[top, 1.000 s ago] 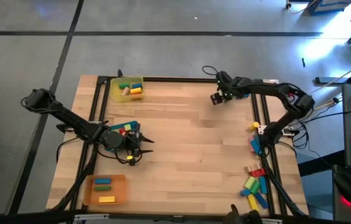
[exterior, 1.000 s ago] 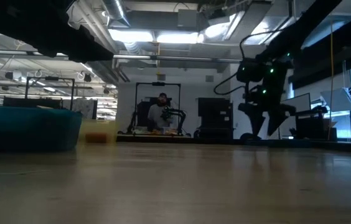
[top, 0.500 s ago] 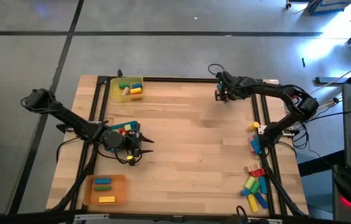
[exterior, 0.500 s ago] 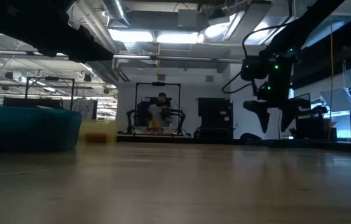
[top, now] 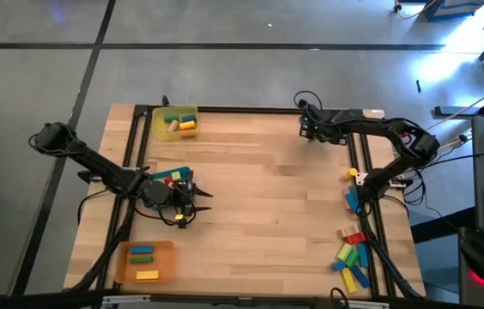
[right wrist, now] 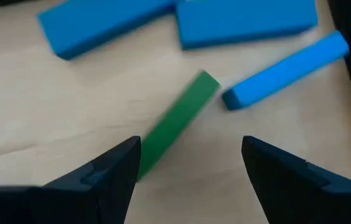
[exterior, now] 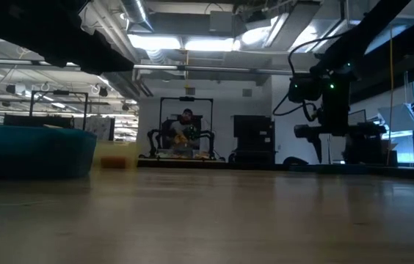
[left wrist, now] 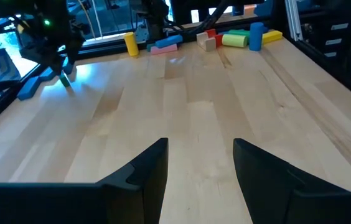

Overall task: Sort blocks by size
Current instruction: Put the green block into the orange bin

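A: How do the right gripper's (right wrist: 188,171) fingers stand?
B: Wide apart and holding nothing. It hangs over the table's (top: 268,180) far right corner, above a green block (right wrist: 177,121) that lies flat on the wood beside three blue blocks (right wrist: 284,61).

A: And the left gripper (left wrist: 197,163)?
B: Its jaws are parted too, with bare wood between them. It is raised at the table's left side, just beside the blue tray (top: 170,175).

A: Where are the other blocks?
B: A loose cluster (top: 352,256) lies by the right edge near the front. Some sit in the yellow tray (top: 176,121) at the back left, and three in the orange tray (top: 147,261) at the front left.

A: Anything hard to make out?
B: The left arm covers most of the blue tray, so its contents cannot be told. In the low view the trays are blurred shapes
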Robot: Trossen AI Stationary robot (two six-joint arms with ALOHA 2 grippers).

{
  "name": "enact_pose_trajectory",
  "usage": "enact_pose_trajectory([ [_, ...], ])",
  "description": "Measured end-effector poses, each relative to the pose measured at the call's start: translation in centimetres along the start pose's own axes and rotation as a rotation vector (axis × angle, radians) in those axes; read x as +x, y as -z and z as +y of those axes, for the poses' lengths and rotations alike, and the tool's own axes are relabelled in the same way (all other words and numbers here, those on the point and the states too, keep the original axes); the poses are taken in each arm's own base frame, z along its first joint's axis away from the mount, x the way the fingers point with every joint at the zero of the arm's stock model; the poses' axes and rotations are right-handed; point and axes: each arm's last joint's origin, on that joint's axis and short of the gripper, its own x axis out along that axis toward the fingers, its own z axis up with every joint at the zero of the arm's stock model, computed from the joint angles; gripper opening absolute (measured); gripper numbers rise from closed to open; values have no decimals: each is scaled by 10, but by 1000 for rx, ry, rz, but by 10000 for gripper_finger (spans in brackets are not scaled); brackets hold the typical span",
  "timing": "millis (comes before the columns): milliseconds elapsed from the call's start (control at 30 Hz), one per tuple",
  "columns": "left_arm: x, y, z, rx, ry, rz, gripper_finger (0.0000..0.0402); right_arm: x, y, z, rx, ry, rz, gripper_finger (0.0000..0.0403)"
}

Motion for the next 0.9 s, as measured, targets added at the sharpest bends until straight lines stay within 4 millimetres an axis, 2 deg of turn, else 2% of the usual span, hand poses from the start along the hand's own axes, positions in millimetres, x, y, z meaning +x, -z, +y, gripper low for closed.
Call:
enact_pose_trajectory([
  [200,0,0,0,1,1,0,164,8,1,1,48,-44,-59,282],
  [500,0,0,0,-1,1,1,164,24,6,5,13,-30,-34,282],
  [767,0,0,0,-4,1,0,164,30,10,10,-140,-37,-16,281],
  [900,0,0,0,-4,1,0,164,29,10,11,-204,-36,-29,257],
])
